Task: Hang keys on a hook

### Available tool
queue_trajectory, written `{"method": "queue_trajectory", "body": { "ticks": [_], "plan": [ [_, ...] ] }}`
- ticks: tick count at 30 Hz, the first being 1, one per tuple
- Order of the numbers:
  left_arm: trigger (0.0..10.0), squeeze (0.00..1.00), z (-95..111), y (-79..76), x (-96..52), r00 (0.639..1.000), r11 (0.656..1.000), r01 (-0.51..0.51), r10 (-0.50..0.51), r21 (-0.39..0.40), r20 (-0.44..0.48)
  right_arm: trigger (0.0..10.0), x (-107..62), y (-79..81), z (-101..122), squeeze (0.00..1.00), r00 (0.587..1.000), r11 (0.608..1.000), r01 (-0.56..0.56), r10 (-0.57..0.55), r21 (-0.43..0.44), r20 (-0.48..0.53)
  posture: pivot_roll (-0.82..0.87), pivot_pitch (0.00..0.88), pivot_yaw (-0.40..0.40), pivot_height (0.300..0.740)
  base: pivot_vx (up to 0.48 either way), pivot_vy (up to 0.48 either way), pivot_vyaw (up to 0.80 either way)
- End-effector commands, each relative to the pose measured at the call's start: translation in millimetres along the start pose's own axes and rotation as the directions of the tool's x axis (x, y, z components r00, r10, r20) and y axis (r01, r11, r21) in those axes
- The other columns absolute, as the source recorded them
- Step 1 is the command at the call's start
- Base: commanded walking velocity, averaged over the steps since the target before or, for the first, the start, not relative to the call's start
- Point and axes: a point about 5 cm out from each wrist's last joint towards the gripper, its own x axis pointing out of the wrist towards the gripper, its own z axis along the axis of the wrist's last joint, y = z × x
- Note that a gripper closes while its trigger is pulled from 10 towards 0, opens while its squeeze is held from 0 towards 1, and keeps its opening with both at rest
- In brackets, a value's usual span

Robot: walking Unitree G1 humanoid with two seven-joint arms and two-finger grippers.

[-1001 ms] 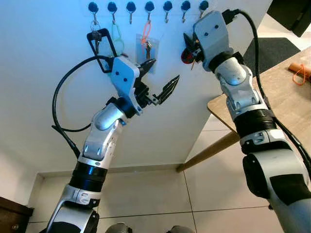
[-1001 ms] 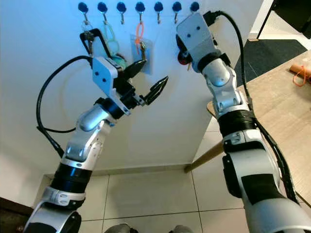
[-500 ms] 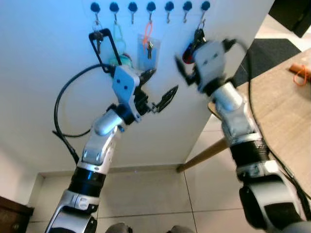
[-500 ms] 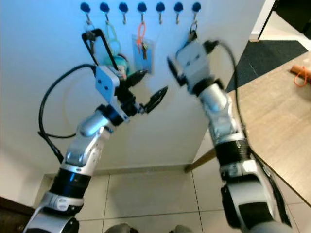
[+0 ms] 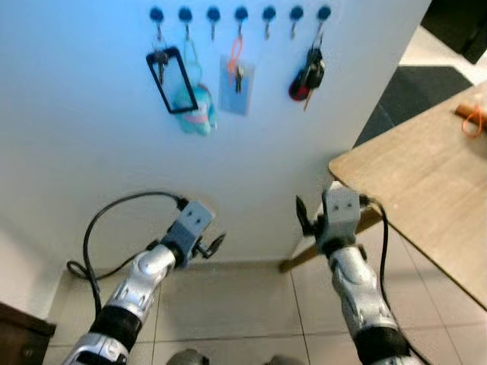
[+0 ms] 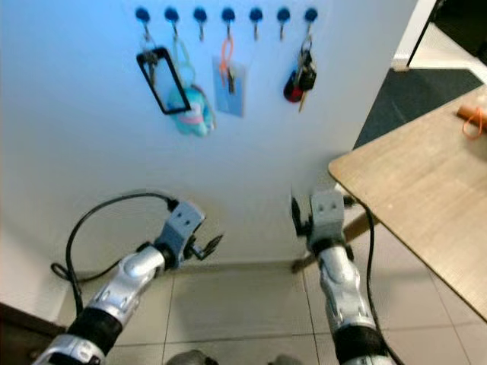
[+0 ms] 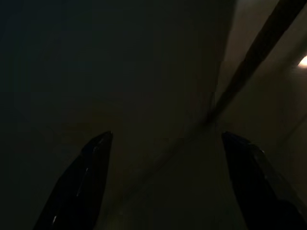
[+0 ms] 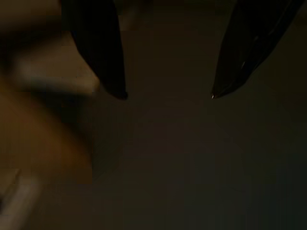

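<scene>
A bunch of keys with a red and black fob (image 5: 307,75) hangs from the rightmost blue hook (image 5: 324,13) on the white wall, free of both grippers. Both arms are low, well below the hook row. My left gripper (image 5: 211,245) is open in front of the wall, and its wrist view shows two black fingers (image 7: 81,182) spread with nothing between them. My right gripper (image 8: 168,96) is open and empty, down beside the table corner, with a black finger (image 5: 300,214) visible there.
Other hooks hold a black-framed tag (image 5: 169,70), a teal charm (image 5: 192,103) and an orange lanyard with a card (image 5: 237,82). A wooden table (image 5: 426,182) stands on the right, its leg (image 5: 304,255) near the wall. A dark mat (image 5: 418,84) lies behind it.
The right gripper let go of the keys, which now hang on the rightmost hook. Both arms have dropped from hook height to well below it.
</scene>
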Motion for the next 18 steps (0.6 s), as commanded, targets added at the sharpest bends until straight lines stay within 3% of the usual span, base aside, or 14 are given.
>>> {"method": "queue_trajectory", "body": {
  "ticks": [1, 3, 5, 9, 11, 12, 13, 14, 16, 17, 18],
  "plan": [
    [10.0, 0.00, -12.7, 3.9, -3.3, 0.998, 0.999, -0.043, 0.042, -0.020, -0.053, 10.0, -5.2, -2.2, -11.4, 0.00, 0.999, 0.999, 0.030, -0.028, 0.034, -0.040, 0.07, 0.064, 0.008, 0.740, 0.000, 0.000, 0.00],
    [10.0, 0.00, -35.6, 2.8, -8.2, 0.986, 0.990, -0.101, 0.087, -0.097, -0.141, 10.0, -23.9, -5.9, -47.6, 0.00, 0.979, 0.995, 0.080, -0.066, 0.064, -0.194, 0.06, 0.065, 0.010, 0.740, 0.000, 0.000, 0.00],
    [10.0, 0.00, -55.4, -1.6, -14.3, 0.971, 0.973, -0.145, 0.106, -0.178, -0.212, 10.0, -45.2, -13.2, -79.4, 0.00, 0.934, 0.981, 0.154, -0.105, 0.121, -0.342, 0.06, 0.064, 0.010, 0.740, 0.000, 0.000, 0.00],
    [10.0, 0.00, -69.2, -4.3, -18.3, 0.956, 0.950, -0.194, 0.127, -0.245, -0.263, 10.0, -60.9, -17.5, -98.8, 0.00, 0.893, 0.956, 0.219, -0.116, 0.194, -0.435, 0.07, 0.064, 0.008, 0.740, 0.000, 0.000, 0.00],
    [10.0, 0.00, -87.1, -8.6, -26.4, 0.930, 0.929, -0.235, 0.129, -0.287, -0.345, 10.0, -78.3, -19.0, -117.4, 0.00, 0.840, 0.917, 0.281, -0.092, 0.284, -0.535, 0.07, 0.060, 0.010, 0.740, 0.000, 0.000, 0.00],
    [10.0, 0.00, -87.1, -8.6, -26.4, 0.930, 0.929, -0.235, 0.129, -0.287, -0.345, 10.0, -78.3, -19.0, -117.4, 0.00, 0.840, 0.917, 0.281, -0.092, 0.284, -0.535, 0.07, 0.060, 0.010, 0.740, 0.000, 0.000, 0.00],
    [10.0, 0.00, -99.8, -12.4, -33.6, 0.908, 0.925, -0.249, 0.121, -0.286, -0.401, 10.0, -90.7, -19.8, -128.3, 0.00, 0.803, 0.900, 0.314, -0.081, 0.304, -0.590, 0.06, 0.057, 0.013, 0.740, 0.000, 0.000, 0.00],
    [10.0, 0.00, -103.3, -13.5, -35.9, 0.902, 0.925, -0.253, 0.119, -0.285, -0.414, 10.0, -94.5, -20.3, -131.2, 0.00, 0.793, 0.899, 0.319, -0.079, 0.301, -0.604, 0.06, 0.057, 0.013, 0.740, 0.000, 0.000, 0.00],
    [10.0, 0.00, -103.3, -13.5, -35.9, 0.902, 0.925, -0.253, 0.119, -0.285, -0.414, 10.0, -94.5, -20.3, -131.2, 0.00, 0.793, 0.899, 0.319, -0.079, 0.301, -0.604, 0.06, 0.057, 0.013, 0.740, 0.000, 0.000, 0.00],
    [10.0, 0.00, -114.4, -16.4, -43.2, 0.881, 0.904, -0.283, 0.113, -0.320, -0.460, 10.0, -109.2, -26.6, -141.1, 0.00, 0.745, 0.885, 0.378, -0.115, 0.273, -0.657, 0.06, 0.052, 0.017, 0.740, 0.000, 0.000, 0.00],
    [10.0, 0.00, -114.4, -16.4, -43.2, 0.881, 0.904, -0.283, 0.113, -0.320, -0.460, 10.0, -109.2, -26.6, -141.1, 0.00, 0.745, 0.885, 0.378, -0.115, 0.273, -0.657, 0.06, 0.052, 0.017, 0.740, 0.000, 0.000, 0.00]
  ]
}}
